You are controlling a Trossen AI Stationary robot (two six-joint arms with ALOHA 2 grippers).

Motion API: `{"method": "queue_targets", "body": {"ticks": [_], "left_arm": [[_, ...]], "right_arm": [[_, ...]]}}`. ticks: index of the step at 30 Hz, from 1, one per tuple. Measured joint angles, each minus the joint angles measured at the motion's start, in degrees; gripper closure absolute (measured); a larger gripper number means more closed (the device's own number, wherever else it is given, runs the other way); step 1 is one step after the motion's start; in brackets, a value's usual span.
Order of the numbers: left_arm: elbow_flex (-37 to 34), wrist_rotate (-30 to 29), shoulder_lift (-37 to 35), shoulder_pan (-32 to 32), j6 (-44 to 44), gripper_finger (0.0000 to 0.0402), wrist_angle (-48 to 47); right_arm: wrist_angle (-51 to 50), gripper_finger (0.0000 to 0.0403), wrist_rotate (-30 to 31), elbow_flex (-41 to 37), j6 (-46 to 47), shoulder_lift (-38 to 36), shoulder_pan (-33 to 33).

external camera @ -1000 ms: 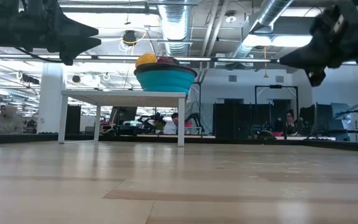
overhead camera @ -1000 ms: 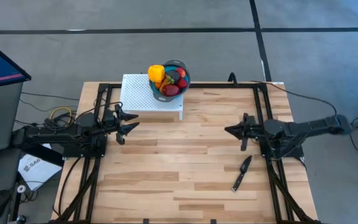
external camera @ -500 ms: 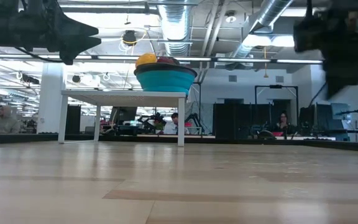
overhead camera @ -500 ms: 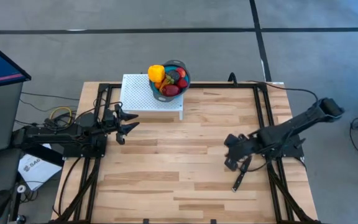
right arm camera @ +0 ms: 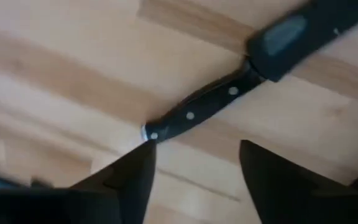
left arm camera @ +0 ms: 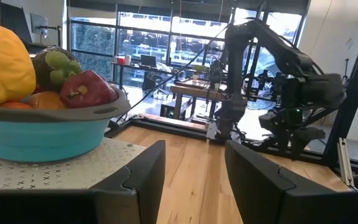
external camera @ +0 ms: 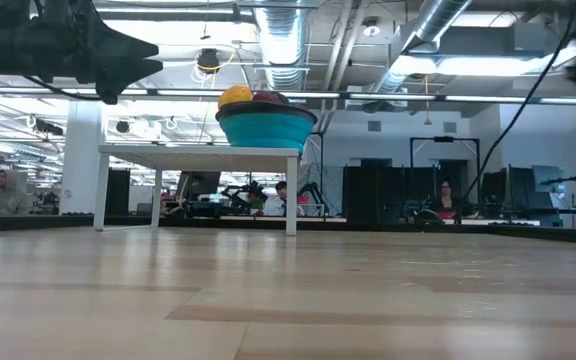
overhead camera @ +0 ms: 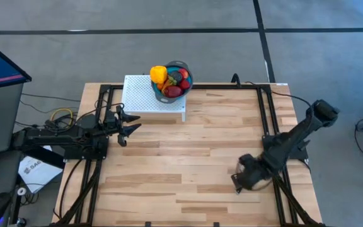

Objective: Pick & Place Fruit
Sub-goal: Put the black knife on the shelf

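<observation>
Right gripper (right arm camera: pixel 191 168) spread wide, grasping nothing, poised over knife (right arm camera: pixel 197 112), well apart from bowl (overhead camera: pixel 171 82). Left gripper (overhead camera: pixel 126 124) unclenched near bowl's white stand (overhead camera: pixel 145 98). Fruit (left arm camera: pixel 45 74) heaped in bowl; probably no placing begun.

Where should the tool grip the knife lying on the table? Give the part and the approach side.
Grip the knife by its black riveted handle, coming straight down from above. It lies flat on the wooden table, and the handle is thicker than the blade. The right tool is above it, fingers open; they would probably need to straddle the handle across its width.
</observation>
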Motion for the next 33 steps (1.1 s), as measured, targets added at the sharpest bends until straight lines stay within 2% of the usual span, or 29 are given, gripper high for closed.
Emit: {"method": "queue_targets", "body": {"ticks": [4,8,16,22,25,28,33], "left_arm": [[0.0,0.0,0.0,0.0,0.0,0.0242,0.1],[0.0,0.0,0.0,0.0,0.0,0.0244,0.3],[0.0,0.0,0.0,0.0,0.0,0.0246,0.4],[0.0,0.0,0.0,0.0,-0.1,0.025,0.4],[0.0,0.0,0.0,0.0,-0.1,0.0249,0.4],[0.0,0.0,0.0,0.0,-0.1,0.025,0.4],[0.0,0.0,0.0,0.0,-0.3,0.0252,0.3]], "right_arm": [[-0.9,0.0156,5.2,0.0,14.0,3.6,5.8],[-0.5,0.0161,5.3,0.0,18.1,9.3,6.9],[9.8,0.0204,7.9,0.4,16.8,16.1,2.7],[9.9,0.0244,10.2,0.4,12.6,16.2,0.0],[9.4,0.0251,10.7,0.3,9.3,16.2,-1.3],[9.0,0.0239,10.7,0.1,6.2,15.7,-2.5],[6.7,0.0173,12.8,-0.4,5.5,12.8,-3.5]]}}
